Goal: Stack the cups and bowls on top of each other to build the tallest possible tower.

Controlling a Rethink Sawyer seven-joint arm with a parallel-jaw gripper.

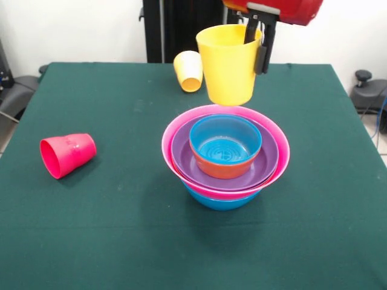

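End effector (260, 45) clamped on yellow cup (228, 64) rim, cup upright, mouth up, axis vertical, hanging above bowl tower (225, 157).

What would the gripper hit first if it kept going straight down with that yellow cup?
Probably the small blue bowl atop the tower: the yellow cup in the gripper appears right above it, though one view leaves depth uncertain.

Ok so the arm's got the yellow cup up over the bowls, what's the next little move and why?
Probably lower it straight down. The tool pinches the rim of the upright yellow cup, which hangs above the stacked bowls, apparently over the small blue bowl on top. Depth is hard to judge from this view, so a slight nudge may be needed first.
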